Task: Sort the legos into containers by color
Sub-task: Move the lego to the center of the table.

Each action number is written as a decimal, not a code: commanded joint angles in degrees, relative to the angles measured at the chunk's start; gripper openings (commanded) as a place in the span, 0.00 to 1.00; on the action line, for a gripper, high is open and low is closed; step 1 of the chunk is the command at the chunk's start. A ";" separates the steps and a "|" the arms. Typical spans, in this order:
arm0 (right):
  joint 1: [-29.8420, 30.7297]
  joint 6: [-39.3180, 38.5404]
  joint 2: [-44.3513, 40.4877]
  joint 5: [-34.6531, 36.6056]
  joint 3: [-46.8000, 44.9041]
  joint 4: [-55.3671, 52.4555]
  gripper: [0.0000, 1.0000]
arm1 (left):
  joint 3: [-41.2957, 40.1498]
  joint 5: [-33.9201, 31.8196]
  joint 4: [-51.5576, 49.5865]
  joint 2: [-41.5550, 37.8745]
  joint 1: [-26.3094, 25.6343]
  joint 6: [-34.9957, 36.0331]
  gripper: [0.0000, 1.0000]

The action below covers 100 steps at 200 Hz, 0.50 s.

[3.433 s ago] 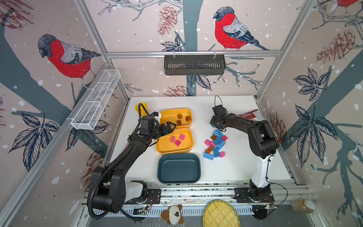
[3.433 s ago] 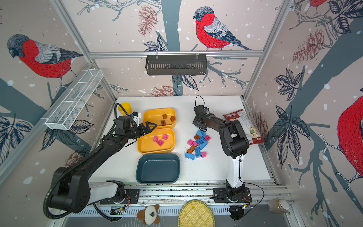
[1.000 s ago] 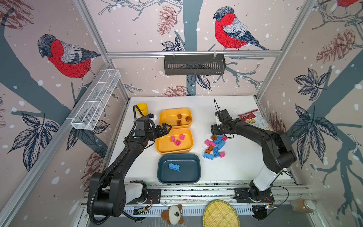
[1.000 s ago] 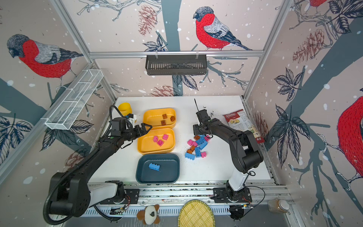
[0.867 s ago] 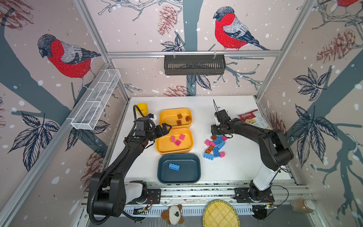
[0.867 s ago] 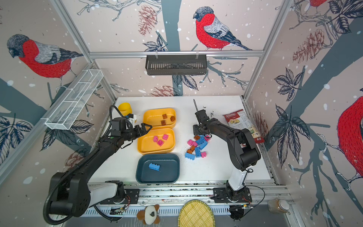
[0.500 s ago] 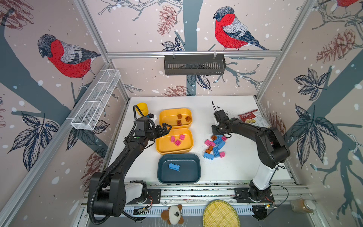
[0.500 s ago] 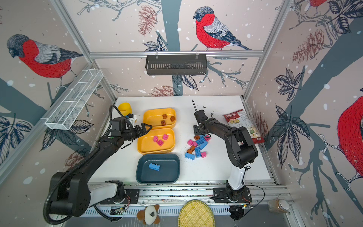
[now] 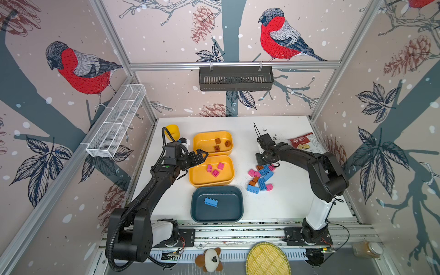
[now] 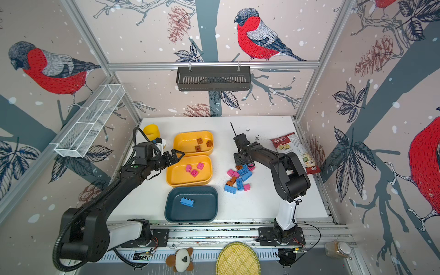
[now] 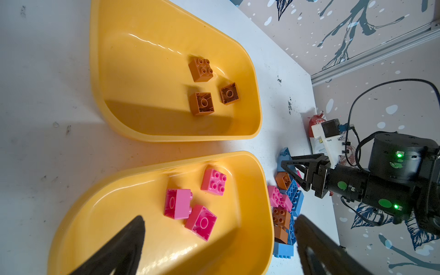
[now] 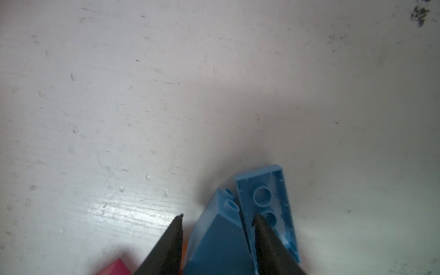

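— Where's the right gripper point(image 12: 217, 219)?
— Down at the far end of the loose legos point(image 9: 260, 177), right of the trays; its fingers flank the blue wedge point(image 12: 214, 242), which lies on its side; clamped or merely beside it, I cannot tell.
— And the left gripper point(image 9: 202, 157)?
— Spread wide, empty, above the left end of the gap between the yellow trays; three pink bricks point(image 9: 215, 169) lie in the middle yellow tray point(image 9: 202, 178); three brown bricks point(image 9: 221, 144) in the far yellow tray point(image 9: 204, 142); one blue brick point(image 9: 211, 202) in the near teal tray point(image 9: 226, 209).

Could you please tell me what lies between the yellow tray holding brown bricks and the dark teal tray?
The other yellow tray, holding three pink bricks, sits between them; both top views show it.
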 commanded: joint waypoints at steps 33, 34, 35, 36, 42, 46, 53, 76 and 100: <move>0.08 -0.66 0.93 -0.56 1.07 -1.99 0.41 | 0.59 0.70 1.93 0.67 -0.25 0.18 0.97; 0.08 -0.66 0.97 -0.53 1.02 -1.99 0.41 | 0.61 0.74 1.94 0.62 -0.26 0.18 0.97; 0.09 -0.66 0.95 -0.55 1.00 -2.03 0.41 | 0.57 0.76 1.94 0.65 -0.21 0.18 0.97; 0.09 -0.66 0.94 -0.57 1.04 -2.01 0.41 | 0.60 0.73 1.90 0.61 -0.19 0.27 0.97; 0.11 -0.66 0.99 -0.50 1.20 -2.04 0.42 | 0.69 0.72 1.94 0.57 -0.18 0.32 0.97; 0.09 -0.66 0.94 -0.50 1.24 -2.08 0.42 | 0.68 0.67 1.90 0.65 -0.16 0.35 0.97; -0.02 -0.62 0.93 -0.53 1.41 -2.10 0.41 | 0.57 0.69 1.92 0.67 -0.23 0.33 0.97; -0.27 -0.25 1.68 -0.98 2.12 -1.57 0.39 | 0.54 0.78 2.25 1.02 -0.35 0.12 0.97; -0.28 0.53 3.07 -1.97 3.56 -1.31 0.36 | 0.58 0.70 2.31 1.05 -0.46 0.10 0.97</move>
